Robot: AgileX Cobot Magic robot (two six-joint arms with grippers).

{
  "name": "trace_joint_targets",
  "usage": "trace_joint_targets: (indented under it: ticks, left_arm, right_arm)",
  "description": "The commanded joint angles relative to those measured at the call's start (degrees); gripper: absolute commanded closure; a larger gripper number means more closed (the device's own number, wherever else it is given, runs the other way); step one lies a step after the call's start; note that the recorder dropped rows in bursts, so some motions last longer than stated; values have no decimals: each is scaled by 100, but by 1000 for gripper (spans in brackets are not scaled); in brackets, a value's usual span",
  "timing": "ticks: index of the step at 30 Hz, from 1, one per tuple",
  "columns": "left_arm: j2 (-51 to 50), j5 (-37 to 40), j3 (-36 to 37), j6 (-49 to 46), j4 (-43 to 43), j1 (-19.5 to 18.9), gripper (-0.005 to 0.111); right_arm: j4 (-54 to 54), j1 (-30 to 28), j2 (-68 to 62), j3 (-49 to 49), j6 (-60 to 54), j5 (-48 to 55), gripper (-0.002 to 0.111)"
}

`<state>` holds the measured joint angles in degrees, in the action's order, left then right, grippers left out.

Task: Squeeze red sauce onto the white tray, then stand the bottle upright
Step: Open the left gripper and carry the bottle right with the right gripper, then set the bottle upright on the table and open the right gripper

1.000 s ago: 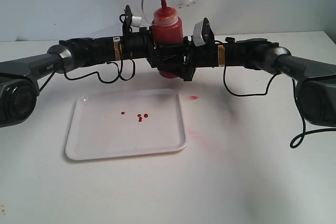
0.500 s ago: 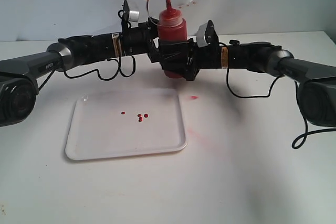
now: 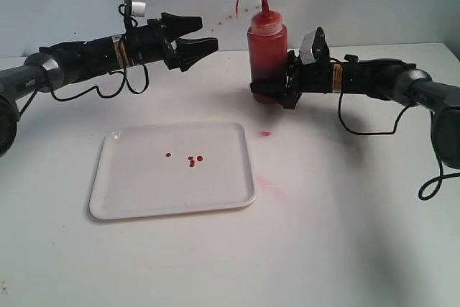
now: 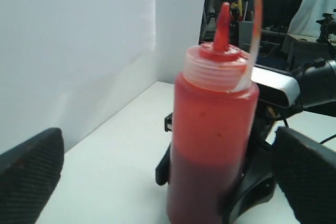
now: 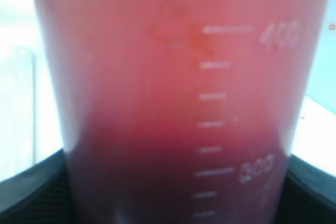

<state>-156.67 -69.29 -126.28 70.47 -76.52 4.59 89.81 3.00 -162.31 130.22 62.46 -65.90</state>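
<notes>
The bottle [image 3: 267,52] stands upright at the back of the table, right of the white tray [image 3: 136,192], red nozzle pointing up. Dark red sauce fills its lower part [image 4: 202,182]. My right gripper [image 3: 275,90] is shut on the bottle's lower body, which fills the right wrist view [image 5: 173,103], with the fingers [image 5: 31,198] at its sides. My left gripper [image 3: 205,42] hangs open well left of the bottle, nothing between its fingers [image 4: 29,174]. A few tiny red sauce drops [image 3: 192,159] lie near the tray's middle. Whether the bottle's base touches the table I cannot tell.
A small red smear [image 3: 265,134] marks the table just right of the tray, with a fainter pink patch [image 3: 269,181] nearer the front. Red specks [image 3: 235,5] dot the back wall. A black cable [image 3: 359,126] loops under the right arm.
The left gripper has come away from the bottle, drawn back left and stands open. The right gripper has carried the upright bottle to the right and lower.
</notes>
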Motion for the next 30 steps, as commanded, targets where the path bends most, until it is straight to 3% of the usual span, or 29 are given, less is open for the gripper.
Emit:
trace_joint_targets:
  ticks: [1, 12, 15, 17, 18, 20, 30]
  left_arm:
    - [74, -67, -52, 280, 30, -170, 2]
    - [74, -67, -52, 294, -117, -279, 2]
    - [74, -67, -52, 294, -117, -279, 2]
    - [74, -67, -52, 294, -117, -279, 2]
    - [74, -67, -52, 294, -117, -279, 2]
    - [74, -67, -52, 294, -117, -279, 2]
    - [74, -67, -52, 284, -204, -278, 2]
  right_arm:
    - [-724, -29, -181, 25, -53, -286, 108]
    - [-775, -8, -409, 25, -103, -286, 106]
    - [-607, -8, -409, 25, -117, -393, 90]
    - [-607, -8, -409, 25, -353, -406, 68]
    - [-607, -8, -409, 25, -590, -406, 41]
    - [-617, -8, -384, 25, -654, -406, 4]
    - [-837, -8, 363, 25, -236, -406, 3]
